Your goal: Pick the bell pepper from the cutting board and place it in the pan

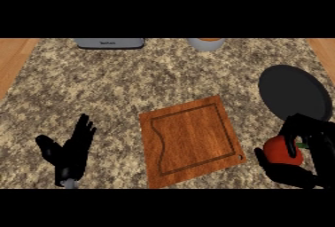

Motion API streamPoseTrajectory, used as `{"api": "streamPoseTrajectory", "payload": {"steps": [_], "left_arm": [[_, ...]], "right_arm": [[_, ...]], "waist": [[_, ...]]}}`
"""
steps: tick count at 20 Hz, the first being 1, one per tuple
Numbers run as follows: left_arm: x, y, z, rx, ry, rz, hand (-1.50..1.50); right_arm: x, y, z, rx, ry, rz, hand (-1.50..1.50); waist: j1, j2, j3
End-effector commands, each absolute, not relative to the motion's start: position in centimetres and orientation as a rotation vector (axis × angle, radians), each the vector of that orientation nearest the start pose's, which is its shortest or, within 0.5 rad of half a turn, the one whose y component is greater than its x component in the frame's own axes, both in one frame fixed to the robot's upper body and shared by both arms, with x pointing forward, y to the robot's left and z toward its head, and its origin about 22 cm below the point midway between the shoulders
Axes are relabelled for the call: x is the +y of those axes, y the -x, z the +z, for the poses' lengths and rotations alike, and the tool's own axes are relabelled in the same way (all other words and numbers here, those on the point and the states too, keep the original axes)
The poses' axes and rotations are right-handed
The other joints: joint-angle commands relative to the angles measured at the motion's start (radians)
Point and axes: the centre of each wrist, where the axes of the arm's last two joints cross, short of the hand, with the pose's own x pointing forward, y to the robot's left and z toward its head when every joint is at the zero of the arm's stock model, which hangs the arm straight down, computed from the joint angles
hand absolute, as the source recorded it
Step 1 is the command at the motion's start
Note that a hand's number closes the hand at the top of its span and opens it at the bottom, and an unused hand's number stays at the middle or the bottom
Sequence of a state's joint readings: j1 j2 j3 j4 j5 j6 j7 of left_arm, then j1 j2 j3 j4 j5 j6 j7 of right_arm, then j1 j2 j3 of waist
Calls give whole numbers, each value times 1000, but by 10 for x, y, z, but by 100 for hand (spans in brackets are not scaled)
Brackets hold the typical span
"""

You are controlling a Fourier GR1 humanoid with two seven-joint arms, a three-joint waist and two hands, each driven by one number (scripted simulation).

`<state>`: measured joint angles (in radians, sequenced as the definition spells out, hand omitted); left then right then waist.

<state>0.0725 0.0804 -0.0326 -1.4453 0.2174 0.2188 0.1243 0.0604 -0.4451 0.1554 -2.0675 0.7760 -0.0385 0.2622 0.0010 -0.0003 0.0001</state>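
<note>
1. One step looks done: the pepper (282,150) is off the board (191,142) and sits in the right hand (294,153), whose fingers and thumb are curled round it, hiding part of it.
2. Red skin and a bit of green stem show between the black fingers, at the view's right edge, just right of the board's lower right corner.
3. Nothing lies on the board, so I judge the pick finished.
4. The pan (294,93) is dark and round, up and to the right on the worktop (118,80), with nothing in it; its near rim is just above the hand.
5. What is left, as I read it: carry the pepper up over the pan, lower it inside, and let go.
6. The hand and pepper are near the pan's rim but outside it; whether they touch it I cannot tell.
7. The left hand (71,150) rests at lower left, fingers straight and pointing up, holding nothing, well apart from the board.
</note>
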Motion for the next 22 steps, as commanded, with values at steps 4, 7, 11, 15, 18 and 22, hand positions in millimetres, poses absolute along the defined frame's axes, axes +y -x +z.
{"api": "streamPoseTrajectory", "payload": {"steps": [4, 7, 11, 15, 18, 22], "left_arm": [[241, -224, -53, -1238, -81, 244, 0], [244, -235, -47, -1229, -56, 248, 0], [237, -225, -42, -1232, -58, 242, 0], [239, -224, -34, -1245, -52, 234, 0], [236, -225, -42, -1253, -27, 222, 0], [229, -240, -34, -1271, -30, 214, 0]], "right_arm": [[-296, -272, 130, -1635, 1025, 737, 150], [-328, -303, 106, -1610, 1096, 733, 150], [-329, -337, 75, -1607, 1134, 744, 150], [-348, -360, 48, -1582, 1128, 691, 150], [-388, -368, 53, -1566, 1117, 647, 150], [-382, -390, 56, -1570, 1133, 628, 150]], "waist": [[5, 2, 0], [15, 6, 1], [24, 6, 1], [40, 11, 2], [59, 21, 4], [66, 27, 4]]}}
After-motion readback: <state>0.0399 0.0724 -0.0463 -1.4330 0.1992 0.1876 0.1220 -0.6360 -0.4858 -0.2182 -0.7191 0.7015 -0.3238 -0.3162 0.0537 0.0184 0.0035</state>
